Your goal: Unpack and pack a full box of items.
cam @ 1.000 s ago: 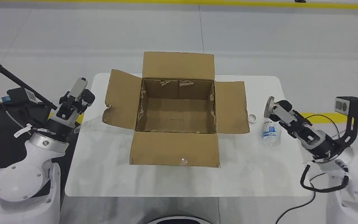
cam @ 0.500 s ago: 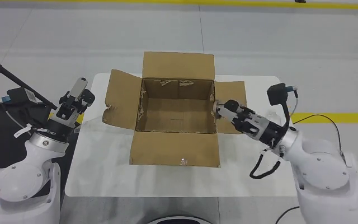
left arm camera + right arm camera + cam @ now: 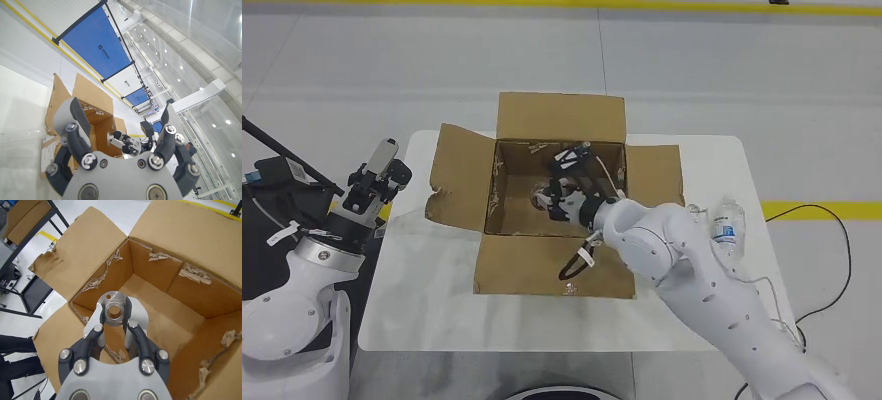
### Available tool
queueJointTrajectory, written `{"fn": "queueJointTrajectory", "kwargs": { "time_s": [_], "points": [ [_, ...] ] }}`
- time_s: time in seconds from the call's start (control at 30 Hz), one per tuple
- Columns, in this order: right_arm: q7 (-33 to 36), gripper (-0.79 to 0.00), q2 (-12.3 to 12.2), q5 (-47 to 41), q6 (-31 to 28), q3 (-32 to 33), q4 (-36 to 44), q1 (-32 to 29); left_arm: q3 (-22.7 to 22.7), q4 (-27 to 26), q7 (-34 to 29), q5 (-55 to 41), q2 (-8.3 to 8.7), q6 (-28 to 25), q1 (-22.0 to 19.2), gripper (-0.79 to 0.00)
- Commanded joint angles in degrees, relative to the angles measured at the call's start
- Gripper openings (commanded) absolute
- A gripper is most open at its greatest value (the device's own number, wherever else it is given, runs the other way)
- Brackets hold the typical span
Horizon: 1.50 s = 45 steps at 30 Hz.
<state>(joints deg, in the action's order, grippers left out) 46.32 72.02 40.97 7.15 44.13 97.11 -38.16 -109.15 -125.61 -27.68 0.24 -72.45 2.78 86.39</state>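
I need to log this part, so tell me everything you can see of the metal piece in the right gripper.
The metal piece is a shiny silvery disc with a raised collar around a central hole and a small hole near its rim; it looks like machined steel. The right gripper clamps the collar between its black fingers, holding it over the open cardboard box, touching nothing else.

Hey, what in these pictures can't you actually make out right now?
Top view: the box floor under the right gripper, hidden by that arm.
Right wrist view: the near rim of the metal flange, covered by the fingers.
Left wrist view: the box's inside, blocked by its wall and the left gripper.
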Motion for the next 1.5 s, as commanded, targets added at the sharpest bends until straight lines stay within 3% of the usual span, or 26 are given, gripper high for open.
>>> {"fn": "queueJointTrajectory", "kwargs": {
  "time_s": [0.0,0.53,0.63,0.93,1.1,1.3,1.33,1.47],
  "points": [
    [-0.02,-0.785,0.02,-0.03,0.05,-0.02,-0.14,0.10,0.00,0.00,0.00,0.00,0.00,0.00,0.00,0.000],
    [-1.16,-0.785,0.92,1.90,-0.68,-2.36,-3.11,0.73,0.27,0.93,0.55,1.30,0.19,0.76,0.02,0.000],
    [0.97,-0.785,2.99,4.73,1.79,-7.22,-8.32,4.96,0.19,0.67,0.41,1.66,0.37,1.98,-0.34,0.000],
    [4.43,-0.785,12.58,4.11,6.27,-19.52,-31.04,17.04,-0.12,-0.66,1.56,1.76,0.54,2.92,0.61,0.000],
    [5.72,-0.785,17.30,4.40,7.78,-23.05,-41.16,20.03,-0.12,-0.66,1.56,1.76,0.54,2.92,0.61,0.000],
    [5.26,-0.785,21.26,3.43,6.63,-24.23,-49.76,21.11,-0.12,-0.66,1.56,1.76,0.54,2.92,0.61,0.000],
    [5.03,-0.677,21.74,3.23,6.43,-24.19,-50.83,21.16,-0.12,-0.66,1.56,1.76,0.54,2.92,0.61,0.000],
    [4.26,-0.449,23.14,2.70,6.06,-23.67,-54.14,21.21,-0.12,-0.66,1.56,1.76,0.54,2.92,0.61,0.000]
  ]
}}
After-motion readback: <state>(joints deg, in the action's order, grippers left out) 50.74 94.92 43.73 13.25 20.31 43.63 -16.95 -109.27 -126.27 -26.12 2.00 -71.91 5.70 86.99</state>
